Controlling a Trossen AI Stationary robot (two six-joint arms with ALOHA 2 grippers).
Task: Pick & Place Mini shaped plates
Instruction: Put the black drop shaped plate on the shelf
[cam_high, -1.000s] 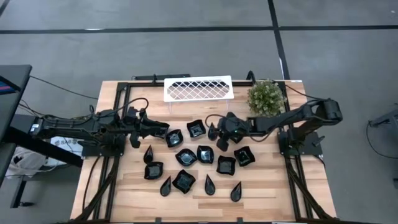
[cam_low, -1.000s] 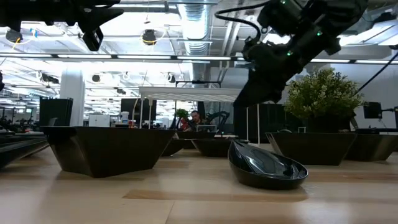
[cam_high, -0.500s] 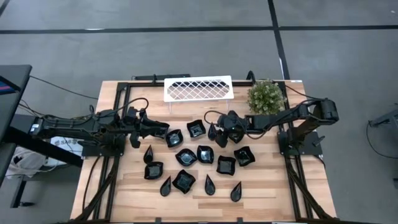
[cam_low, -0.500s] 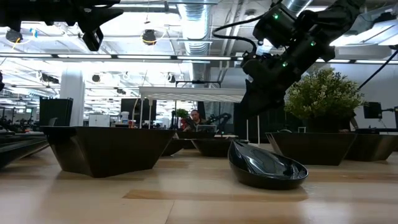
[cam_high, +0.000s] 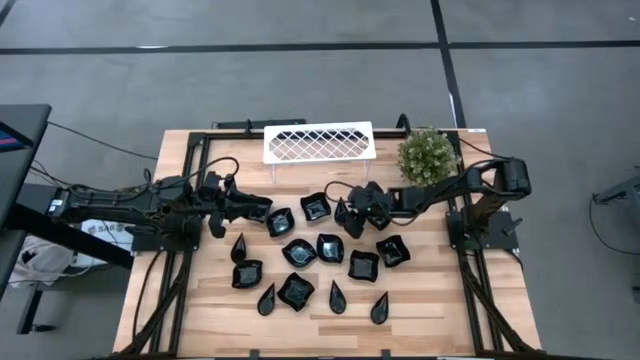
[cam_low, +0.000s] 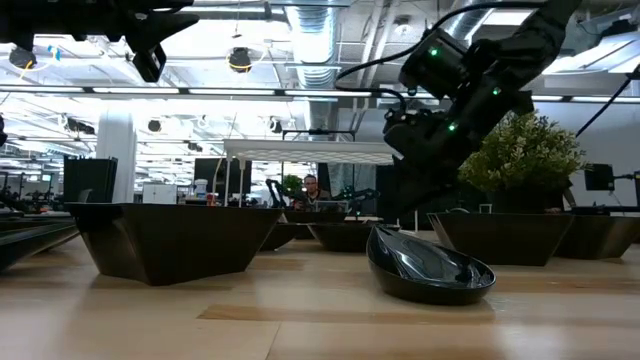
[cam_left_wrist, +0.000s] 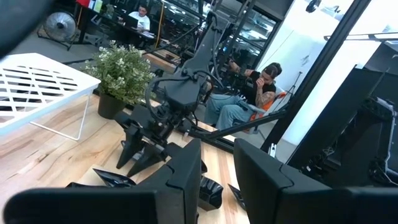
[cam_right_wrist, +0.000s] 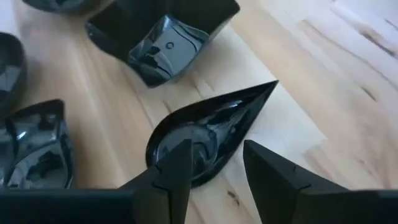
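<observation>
Several small glossy black plates (cam_high: 315, 250) rest on their bases in the middle of the wooden table. My right gripper (cam_right_wrist: 214, 171) is open, low over a teardrop-shaped plate (cam_right_wrist: 205, 134). One finger is over the hollow at its round end and the other is outside its rim. In the high view this gripper (cam_high: 348, 214) is beside a squarish plate (cam_high: 316, 207). My left gripper (cam_left_wrist: 217, 180) waits open at the table's left (cam_high: 258, 208), holding nothing.
A white lattice tray (cam_high: 319, 141) stands at the far edge, with a green bushy plant (cam_high: 428, 156) to its right. More black plates lie toward the near edge (cam_high: 295, 290). Beyond the table a seated person (cam_left_wrist: 249, 93) shows.
My right gripper has sunk toward the table and shifted a little toward the table's left edge, coming down over the teardrop plate. The plates have not moved.
</observation>
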